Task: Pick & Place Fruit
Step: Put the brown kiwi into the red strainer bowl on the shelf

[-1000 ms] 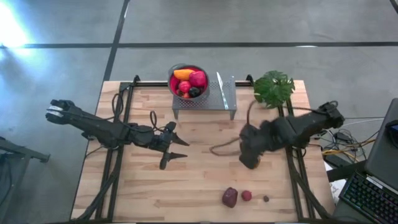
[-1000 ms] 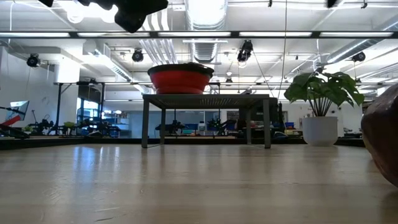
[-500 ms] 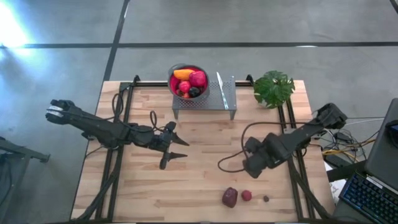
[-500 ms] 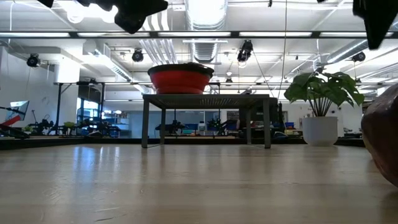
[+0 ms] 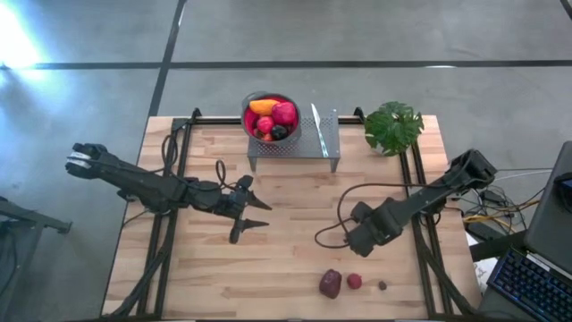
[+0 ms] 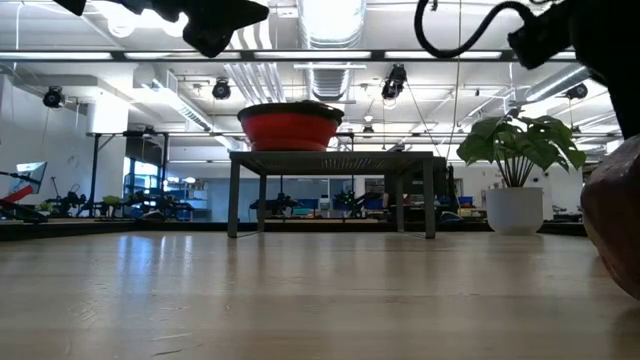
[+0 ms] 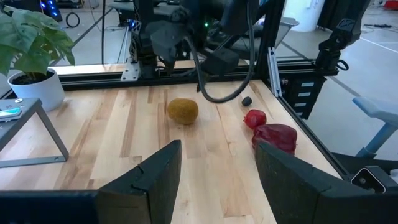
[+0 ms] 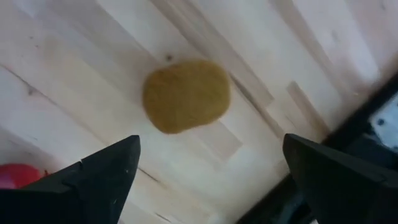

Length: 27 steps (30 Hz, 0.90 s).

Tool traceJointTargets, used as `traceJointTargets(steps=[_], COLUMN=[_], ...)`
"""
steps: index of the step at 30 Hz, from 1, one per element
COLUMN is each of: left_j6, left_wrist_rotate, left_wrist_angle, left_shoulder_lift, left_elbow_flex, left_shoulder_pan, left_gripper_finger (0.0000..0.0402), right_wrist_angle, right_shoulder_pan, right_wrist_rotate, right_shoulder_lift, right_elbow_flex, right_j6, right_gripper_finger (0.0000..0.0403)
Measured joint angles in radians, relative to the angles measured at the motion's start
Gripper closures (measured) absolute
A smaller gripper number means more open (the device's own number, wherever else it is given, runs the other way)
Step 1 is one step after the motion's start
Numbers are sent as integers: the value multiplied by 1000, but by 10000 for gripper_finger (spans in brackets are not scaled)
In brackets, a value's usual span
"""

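Observation:
A brown-green kiwi (image 8: 185,95) lies on the bare wood. My right gripper (image 8: 211,177) hangs above it, pointing down, open, one finger on either side and clear of it. The high view shows this gripper (image 5: 358,241) right of the table's middle, covering the kiwi. A dark maroon fruit (image 5: 331,283), a red berry (image 5: 355,281) and a small dark fruit (image 5: 382,286) lie near the front edge. My left gripper (image 5: 255,213) waits open left of centre, pointing level toward the kiwi (image 7: 182,111). Several fruits fill the red bowl (image 5: 248,100).
The bowl stands on a perforated metal stand (image 5: 308,143) at the table's far middle. A green potted plant (image 5: 393,125) sits at the far right corner. A loose cable (image 5: 335,224) loops off my right arm over the table. Bare wood lies between the two grippers.
My right gripper has come down toward the table and a little toward its near edge, ending over the kiwi; its arm now shows at the top right of the low view. The cable has swung along with it. The fruits lie where they were.

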Motion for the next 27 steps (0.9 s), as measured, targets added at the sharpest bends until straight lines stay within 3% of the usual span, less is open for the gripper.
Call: traceJointTargets(steps=[21,27], left_j6=[0,0], left_wrist_rotate=[0,0], left_wrist_angle=[-1,-1], left_shoulder_lift=[0,0], left_elbow_flex=[0,0], left_shoulder_pan=[0,0], left_gripper_finger=[190,190], right_wrist_angle=[434,487], right_shoulder_pan=[-56,-65], right_wrist_rotate=[-27,-31], right_shoulder_lift=[-2,-2], right_elbow_flex=[-306,-345], right_j6=[-111,-127], right_gripper_finger=[14,14])
